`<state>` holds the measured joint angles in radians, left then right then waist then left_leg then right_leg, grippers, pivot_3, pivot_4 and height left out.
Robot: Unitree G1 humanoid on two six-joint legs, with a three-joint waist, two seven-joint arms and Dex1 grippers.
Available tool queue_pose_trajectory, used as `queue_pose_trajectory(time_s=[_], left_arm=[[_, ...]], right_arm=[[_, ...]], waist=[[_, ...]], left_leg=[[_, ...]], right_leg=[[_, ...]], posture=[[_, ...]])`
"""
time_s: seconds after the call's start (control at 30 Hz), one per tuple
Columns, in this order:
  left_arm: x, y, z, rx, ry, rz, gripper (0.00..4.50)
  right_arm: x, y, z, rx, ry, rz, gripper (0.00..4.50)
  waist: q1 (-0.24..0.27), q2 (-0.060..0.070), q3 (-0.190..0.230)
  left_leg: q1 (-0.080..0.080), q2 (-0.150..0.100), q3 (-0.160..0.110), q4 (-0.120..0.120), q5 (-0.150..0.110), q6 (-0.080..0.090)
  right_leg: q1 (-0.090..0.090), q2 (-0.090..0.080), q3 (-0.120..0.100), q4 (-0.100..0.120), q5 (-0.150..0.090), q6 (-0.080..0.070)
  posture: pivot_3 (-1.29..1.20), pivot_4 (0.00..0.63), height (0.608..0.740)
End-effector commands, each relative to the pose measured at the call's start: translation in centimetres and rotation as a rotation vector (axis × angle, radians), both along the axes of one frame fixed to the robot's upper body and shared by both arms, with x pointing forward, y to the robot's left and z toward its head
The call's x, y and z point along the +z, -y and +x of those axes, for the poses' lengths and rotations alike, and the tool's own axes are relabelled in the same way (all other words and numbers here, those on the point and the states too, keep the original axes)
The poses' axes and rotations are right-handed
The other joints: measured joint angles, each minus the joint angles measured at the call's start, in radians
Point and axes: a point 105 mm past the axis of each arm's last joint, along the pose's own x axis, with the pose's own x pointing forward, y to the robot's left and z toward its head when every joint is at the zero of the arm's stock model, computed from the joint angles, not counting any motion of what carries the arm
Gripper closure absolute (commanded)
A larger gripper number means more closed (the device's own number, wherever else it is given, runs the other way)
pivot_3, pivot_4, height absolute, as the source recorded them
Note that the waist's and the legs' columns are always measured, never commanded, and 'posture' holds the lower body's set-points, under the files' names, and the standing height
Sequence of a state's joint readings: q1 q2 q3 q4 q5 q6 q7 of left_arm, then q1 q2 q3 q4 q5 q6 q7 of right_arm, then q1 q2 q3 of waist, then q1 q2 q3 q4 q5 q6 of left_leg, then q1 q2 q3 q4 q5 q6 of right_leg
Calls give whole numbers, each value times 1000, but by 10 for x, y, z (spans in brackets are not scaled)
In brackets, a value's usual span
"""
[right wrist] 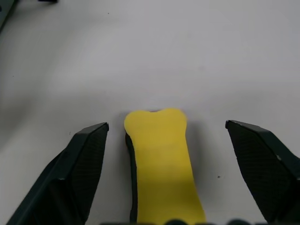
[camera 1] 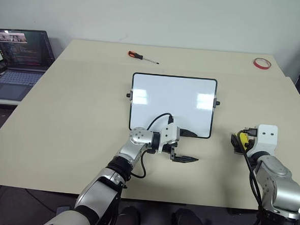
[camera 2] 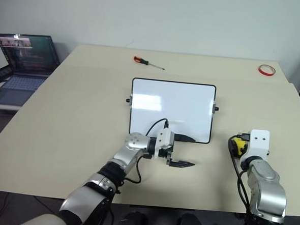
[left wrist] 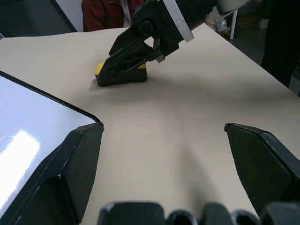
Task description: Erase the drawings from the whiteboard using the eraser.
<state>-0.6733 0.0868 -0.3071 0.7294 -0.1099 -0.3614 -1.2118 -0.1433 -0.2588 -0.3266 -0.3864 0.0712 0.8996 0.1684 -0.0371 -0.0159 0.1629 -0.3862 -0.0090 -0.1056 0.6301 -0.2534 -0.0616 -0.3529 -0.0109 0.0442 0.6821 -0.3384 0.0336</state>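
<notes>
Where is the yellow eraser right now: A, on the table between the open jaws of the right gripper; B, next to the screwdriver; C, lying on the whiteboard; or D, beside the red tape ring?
A: the yellow eraser lies on the table between the spread jaws of the right gripper, off to the right of the whiteboard.
</notes>
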Motion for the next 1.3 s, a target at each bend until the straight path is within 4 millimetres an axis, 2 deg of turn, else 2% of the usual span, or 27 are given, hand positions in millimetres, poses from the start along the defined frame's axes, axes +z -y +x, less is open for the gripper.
queue_pose_trajectory(time_s=[0.03, 0.1, 0.17, 0.33, 0.43, 0.6, 0.7, 0.8, 0.93, 1.1, 1.3], left_arm=[[19, -1, 5, 18, 73, -33, 0], [26, -5, 12, 75, 78, -56, 0], [41, -14, 22, 171, 101, -96, 0], [68, -33, 27, 342, 133, -159, 0], [80, -62, 27, 533, 161, -210, 0], [64, -109, 22, 879, 128, -257, 0], [52, -137, 11, 1065, 105, -268, 0], [43, -151, 2, 1175, 93, -267, 0], [30, -174, -11, 1332, 93, -258, 0], [14, -173, -25, 1413, 65, -238, 0], [7, -162, -34, 1397, 12, -263, 0]], right_arm=[[18, 0, 3, -2, 68, -28, 54], [22, 1, 3, -10, 85, -33, 54], [34, -1, 0, 4, 125, -54, 54], [53, -3, -11, 12, 191, -91, 54], [67, -1, -26, -7, 253, -155, 54], [68, -7, -47, -11, 315, -214, 54], [63, -11, -61, -8, 335, -225, 54], [52, -9, -71, -33, 326, -211, 54], [33, -17, -83, -22, 301, -214, 54], [20, -15, -92, -16, 289, -215, 54], [14, -34, -102, 19, 275, -221, 54]], waist=[[0, 0, 0], [0, 0, 0], [-1, 0, 0], [-2, 1, 0], [0, 1, 0], [5, 2, -1], [7, 1, -1], [8, 1, -1], [8, 1, -1], [8, 1, -1], [8, 1, -1]], left_leg=[[0, 0, 0, 0, 0, 0], [0, 0, 0, 0, 0, 0], [0, 0, 0, 0, 0, 0], [0, 1, -1, 0, 0, 0], [-1, 1, -1, 0, 0, 0], [0, 1, -2, 0, 0, 0], [1, 1, -1, 0, 0, 0], [2, 1, -2, 0, 0, 0], [3, 1, -1, 0, 0, 0], [4, 1, -1, 0, 0, 0], [3, 1, -1, 0, 0, 0]], right_leg=[[0, 0, 0, 0, 0, 0], [0, 0, 0, 0, 0, 0], [0, 0, 0, 0, 0, 0], [0, 0, 0, 0, 0, 0], [0, -1, 1, 0, 0, 0], [0, -4, 1, 0, 0, 0], [1, -5, 1, 0, 0, 0], [2, -5, 1, 0, 0, 0], [3, -6, 1, 0, 0, 0], [3, -6, 1, -1, 0, 0], [3, -6, 2, -1, -1, 0]], posture=[[0, 150, 740], [0, 150, 740], [0, 150, 740], [0, 150, 740], [0, 150, 740], [0, 150, 740], [0, 150, 740], [0, 150, 740], [0, 150, 740], [0, 150, 740], [0, 150, 740]])
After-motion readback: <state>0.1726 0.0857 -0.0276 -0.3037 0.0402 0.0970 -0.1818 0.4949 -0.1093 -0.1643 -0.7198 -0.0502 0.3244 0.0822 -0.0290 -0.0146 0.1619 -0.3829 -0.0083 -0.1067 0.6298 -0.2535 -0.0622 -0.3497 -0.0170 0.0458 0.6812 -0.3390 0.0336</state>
